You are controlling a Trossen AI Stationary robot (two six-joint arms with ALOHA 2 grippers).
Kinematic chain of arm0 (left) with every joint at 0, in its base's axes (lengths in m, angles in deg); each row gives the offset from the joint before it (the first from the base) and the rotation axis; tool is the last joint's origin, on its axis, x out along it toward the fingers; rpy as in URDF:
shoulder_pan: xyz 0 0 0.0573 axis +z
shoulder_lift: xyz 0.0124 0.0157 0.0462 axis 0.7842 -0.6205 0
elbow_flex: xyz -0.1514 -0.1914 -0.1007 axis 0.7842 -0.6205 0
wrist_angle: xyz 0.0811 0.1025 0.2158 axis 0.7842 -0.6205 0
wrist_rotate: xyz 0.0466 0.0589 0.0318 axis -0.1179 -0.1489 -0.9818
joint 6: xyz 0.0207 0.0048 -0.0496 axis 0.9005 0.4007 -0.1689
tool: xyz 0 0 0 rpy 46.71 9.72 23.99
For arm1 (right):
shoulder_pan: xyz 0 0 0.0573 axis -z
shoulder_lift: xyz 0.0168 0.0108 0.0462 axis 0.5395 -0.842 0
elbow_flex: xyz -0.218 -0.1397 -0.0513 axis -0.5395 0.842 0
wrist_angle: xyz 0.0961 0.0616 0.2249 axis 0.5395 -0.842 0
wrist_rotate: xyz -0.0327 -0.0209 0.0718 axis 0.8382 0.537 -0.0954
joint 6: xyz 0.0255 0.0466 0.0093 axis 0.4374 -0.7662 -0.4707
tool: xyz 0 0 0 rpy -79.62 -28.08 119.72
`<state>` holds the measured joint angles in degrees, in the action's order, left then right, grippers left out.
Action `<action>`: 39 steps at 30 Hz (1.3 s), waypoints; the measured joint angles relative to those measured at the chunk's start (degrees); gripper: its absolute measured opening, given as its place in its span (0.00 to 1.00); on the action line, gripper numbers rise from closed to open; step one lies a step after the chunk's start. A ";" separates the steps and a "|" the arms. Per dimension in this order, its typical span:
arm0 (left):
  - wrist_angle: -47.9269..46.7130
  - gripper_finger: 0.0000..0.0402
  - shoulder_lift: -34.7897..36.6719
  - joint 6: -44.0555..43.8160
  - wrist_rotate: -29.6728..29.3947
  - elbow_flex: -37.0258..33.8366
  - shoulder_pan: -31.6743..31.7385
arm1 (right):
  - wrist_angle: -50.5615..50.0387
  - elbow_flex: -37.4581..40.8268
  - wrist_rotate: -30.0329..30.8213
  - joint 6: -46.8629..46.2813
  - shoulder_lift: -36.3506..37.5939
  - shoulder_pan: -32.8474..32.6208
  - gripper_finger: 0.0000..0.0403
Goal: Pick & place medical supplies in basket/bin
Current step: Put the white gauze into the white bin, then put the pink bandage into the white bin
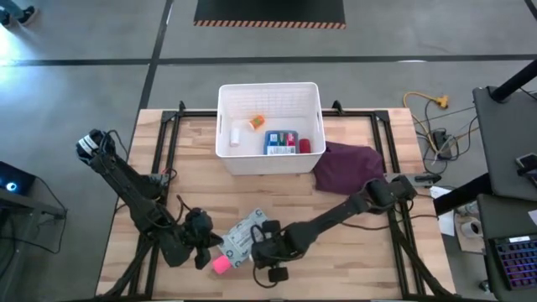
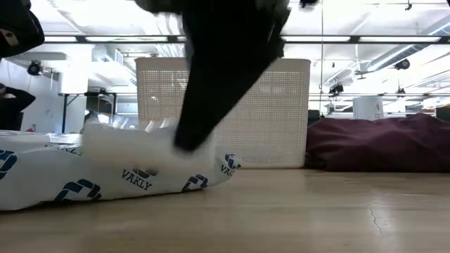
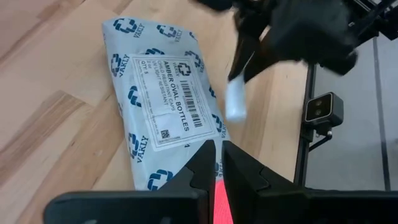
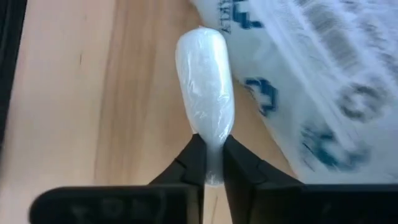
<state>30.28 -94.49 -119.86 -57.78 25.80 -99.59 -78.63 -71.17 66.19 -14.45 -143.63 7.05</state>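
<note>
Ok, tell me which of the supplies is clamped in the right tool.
The small clear-wrapped white packet, pinched at its end by the right tool. The printed grey-green packet and pink cube lie on the table, unheld.

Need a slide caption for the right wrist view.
Right gripper pinches a small white plastic-wrapped item above the table, beside the printed packet.

The grey-green flat packet bears a repeated blue "VAKLY" logo. Its white label reads "AMBER OVAL BOTTLES" above a barcode; the smaller lines there are too small to read.
</note>
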 joint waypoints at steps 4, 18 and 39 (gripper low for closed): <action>-0.05 0.03 0.00 0.00 -0.70 -0.04 0.00 | -4.38 -0.11 4.62 -3.16 6.05 -0.05 0.05; 1.12 0.03 0.00 -0.25 -5.61 0.02 0.12 | -16.72 -0.24 37.96 -20.01 38.92 17.58 0.06; 2.35 0.22 -1.04 -14.37 0.44 2.55 1.00 | -20.19 -0.04 11.29 4.97 36.39 36.02 0.66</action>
<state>32.63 -95.54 -134.23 -57.34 28.35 -98.59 -98.82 -71.21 77.48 -9.48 -107.24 43.07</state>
